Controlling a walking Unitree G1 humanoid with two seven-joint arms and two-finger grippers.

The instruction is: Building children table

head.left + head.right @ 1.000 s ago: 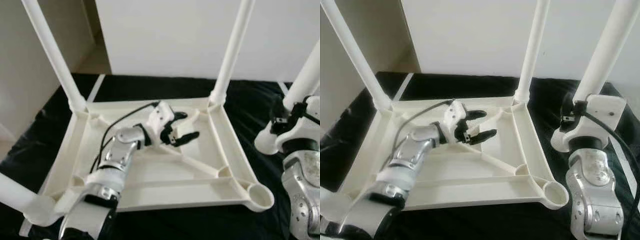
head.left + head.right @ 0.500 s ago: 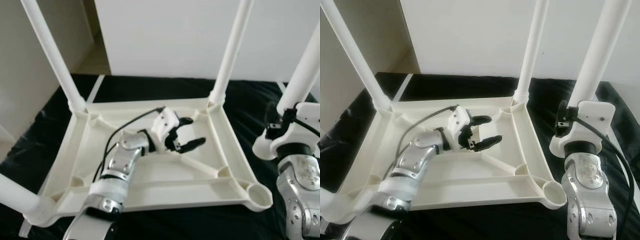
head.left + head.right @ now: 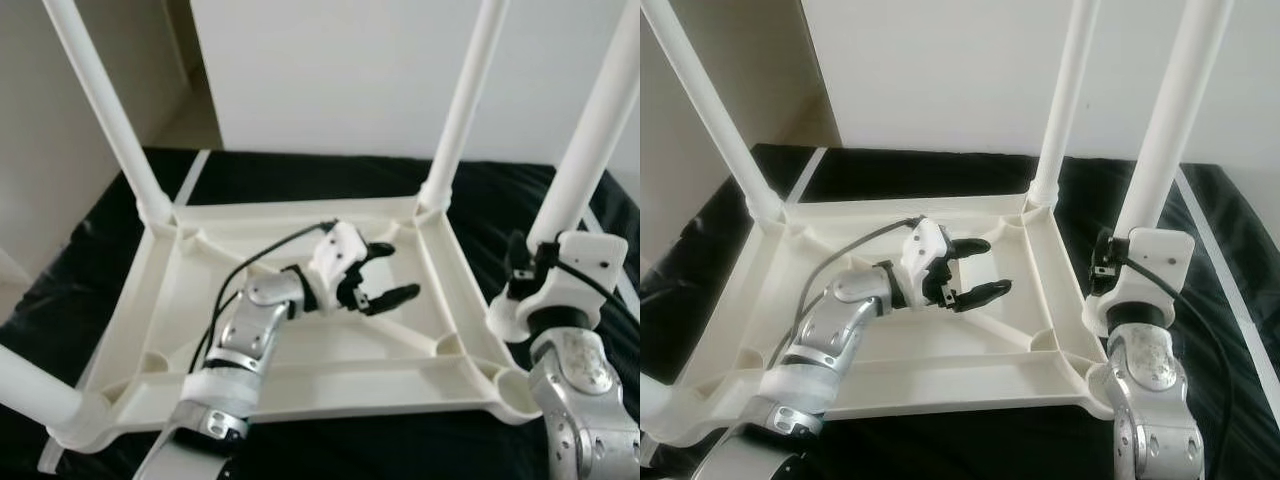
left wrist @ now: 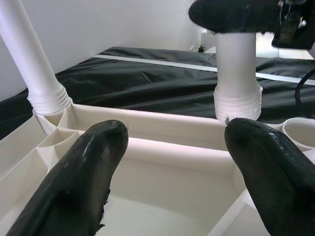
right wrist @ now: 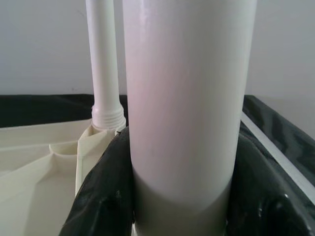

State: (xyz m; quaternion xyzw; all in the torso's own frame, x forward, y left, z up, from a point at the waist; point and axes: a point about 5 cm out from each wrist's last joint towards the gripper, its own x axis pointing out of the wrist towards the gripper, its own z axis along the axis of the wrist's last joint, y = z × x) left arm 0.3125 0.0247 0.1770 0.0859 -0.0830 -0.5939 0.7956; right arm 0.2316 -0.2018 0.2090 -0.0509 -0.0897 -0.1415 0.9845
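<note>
Tabletop (image 3: 300, 350), upside down on the black cloth (image 3: 300, 175), already carries three legs: two upright at its far corners and one at the near left corner. The fourth leg (image 3: 1165, 120) is clamped in the right gripper (image 5: 177, 206), whose fingers (image 5: 101, 196) close round the tube low on its length, as the right wrist view shows.

Over the last second the right arm has mainly lowered that leg beside the tabletop's right edge, and the leg has gone from leaning to almost upright. Its lower end is in view and has not yet met the open socket (image 3: 515, 385) at the near right corner; it looks to sit slightly beyond and outside it.

The left gripper (image 3: 383, 272) has slid further across the tabletop's underside toward the right rim and hovers over the diagonal rib (image 3: 400, 330), fingers spread wide and holding nothing. The left wrist view looks between them at the far right leg (image 4: 32, 64) and the held one.

Judging from this, the last leg is in its final approach: what remains is to line it over the socket, lower it and twist it home. The left gripper seems placed to steady the tabletop against that push.
</note>
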